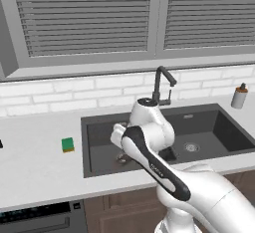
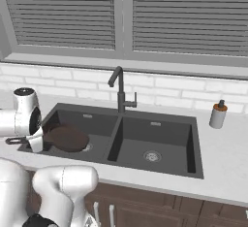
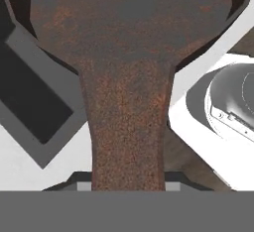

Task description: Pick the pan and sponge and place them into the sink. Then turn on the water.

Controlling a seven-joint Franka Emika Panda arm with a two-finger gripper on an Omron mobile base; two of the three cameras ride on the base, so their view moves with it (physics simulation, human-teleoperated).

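Observation:
My gripper (image 2: pixel 41 141) is shut on the handle of the rusty brown pan (image 2: pixel 65 138), which is held above the left basin of the dark grey sink (image 2: pixel 160 138). In the hand view the pan (image 3: pixel 131 32) spreads across the top. Its handle runs down between the fingertips of my gripper (image 3: pixel 128 184). From the left base view my own arm hides the pan and part of the left basin of the sink (image 1: pixel 219 127). The green sponge (image 1: pixel 67 144) lies on the counter left of the sink, well away from the gripper. The water is out of view.
A tall dark faucet (image 1: pixel 162 82) (image 2: pixel 118 88) stands behind the divider between the basins. A soap bottle (image 1: pixel 239 96) (image 2: pixel 218 114) stands on the counter at the back right. White tiles and shuttered windows close the back. An appliance front (image 1: pixel 35 217) sits below the counter's left.

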